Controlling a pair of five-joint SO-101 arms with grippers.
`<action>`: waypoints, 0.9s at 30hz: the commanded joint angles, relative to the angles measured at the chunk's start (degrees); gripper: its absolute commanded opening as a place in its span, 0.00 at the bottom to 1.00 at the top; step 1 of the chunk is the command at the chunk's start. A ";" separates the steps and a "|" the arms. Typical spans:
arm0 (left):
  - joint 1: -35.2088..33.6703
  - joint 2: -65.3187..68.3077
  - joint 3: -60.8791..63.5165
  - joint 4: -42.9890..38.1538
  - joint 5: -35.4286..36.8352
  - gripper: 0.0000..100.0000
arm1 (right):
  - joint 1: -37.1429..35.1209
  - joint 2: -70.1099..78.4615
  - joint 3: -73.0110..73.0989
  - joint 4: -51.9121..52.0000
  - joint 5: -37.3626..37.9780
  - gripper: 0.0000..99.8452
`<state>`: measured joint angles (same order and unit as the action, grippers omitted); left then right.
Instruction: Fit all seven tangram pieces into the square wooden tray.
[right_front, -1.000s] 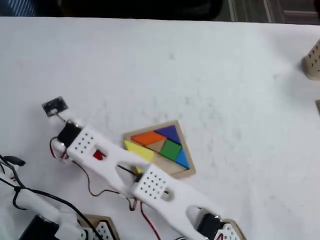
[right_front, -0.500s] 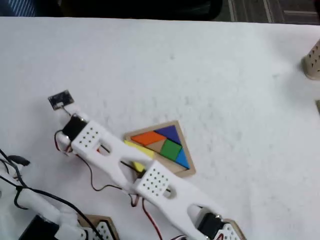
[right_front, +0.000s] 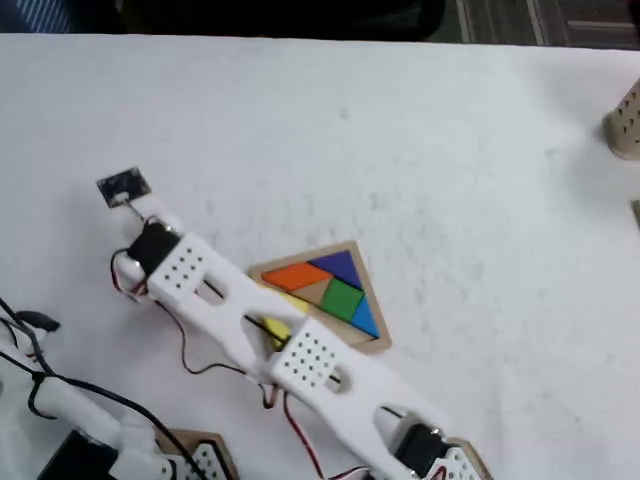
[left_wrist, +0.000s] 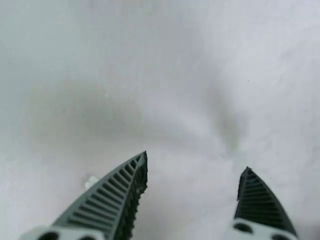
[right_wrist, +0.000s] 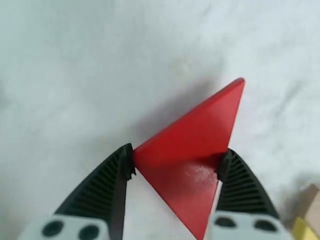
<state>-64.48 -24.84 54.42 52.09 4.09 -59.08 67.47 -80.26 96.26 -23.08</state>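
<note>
The white table takes up nearly all of the high view, with a dark strip of room along the top edge and a tan perforated block at the right edge. The square wooden tray lies just below the middle of the frame, turned on a corner. It holds orange, purple, green, blue and yellow pieces (the yellow one partly under an arm). The right arm runs from the lower right across the tray's left corner toward the left of the frame. In its wrist view the right fingers are closed on the red triangle, one pressing each side, with the tray's corner at the lower right. The left fingers stand wide apart over bare table.
</note>
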 joint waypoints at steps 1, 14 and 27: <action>1.89 -0.22 -0.18 -1.41 0.62 0.10 | 1.71 -2.07 -3.25 1.80 3.69 0.09; 12.70 -0.84 4.22 -1.41 -7.56 0.10 | 4.53 -10.15 -2.37 2.59 9.93 0.06; 28.88 -28.62 20.84 -0.97 -15.12 0.10 | 5.85 -28.53 21.80 2.42 9.76 0.06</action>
<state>-42.24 -43.65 71.91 51.91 -8.48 -54.42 48.04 -62.77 96.79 -14.02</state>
